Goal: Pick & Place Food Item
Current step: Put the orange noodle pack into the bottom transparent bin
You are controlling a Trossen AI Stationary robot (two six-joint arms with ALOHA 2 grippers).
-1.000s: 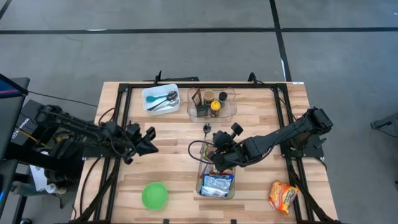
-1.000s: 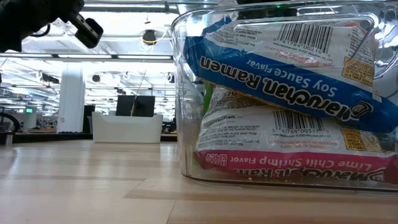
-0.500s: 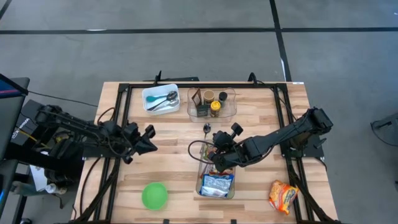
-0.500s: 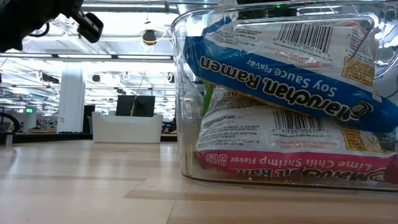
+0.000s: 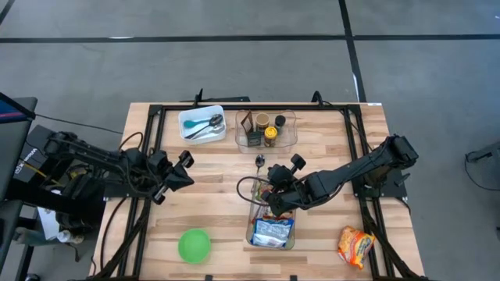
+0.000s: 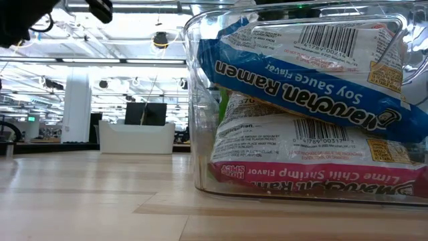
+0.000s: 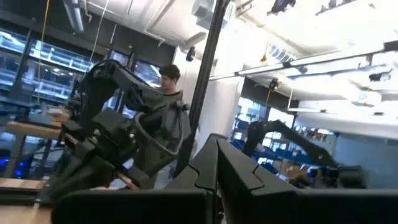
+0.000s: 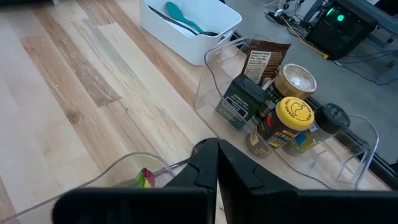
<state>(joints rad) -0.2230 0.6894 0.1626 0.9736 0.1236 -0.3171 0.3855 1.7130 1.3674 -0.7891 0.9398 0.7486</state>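
Shut tight at the right gripper (image 5: 272, 197), with nothing visible between the fingers; poised over the far end of the clear bin (image 5: 251, 231) near the middle of the tabletop (image 5: 219, 211). Just below, inside that bin, stacked ramen packets (image 6: 301, 73), filling it close to the rim in the low view. Well apart, toward the right near corner of the tabletop, an orange packet (image 5: 355, 246) lying loose outside the bin: probably the food item left to move, though only a guess.

Risks from here:
- Dropping straight down with closed fingers: likely to jab the top packet or clip the bin's rim, shoving the light plastic bin along the wood.
- Swinging across to the orange packet without lifting first: could drag the forearm over the bin wall and tip it.
- Pinching a flat, crinkly wrapper: apt to slide away or be caught only by a corner, then slip mid-carry.
- Adding another packet to a bin this full: may perch on the heap and slide back out.

Farther out, beyond the right gripper, a condiment bin (image 5: 266, 129) with jars, and a white tub (image 5: 201, 125) of utensils beside it; a wide backswing could reach either. Between them and the ramen bin, a spoon sticking out of that bin's far end, easy to knock.

Off at the left side, the left gripper (image 5: 186, 165), also closed and empty, raised above the tabletop, near a green bowl (image 5: 194, 245); no danger there unless both arms head for the middle together.
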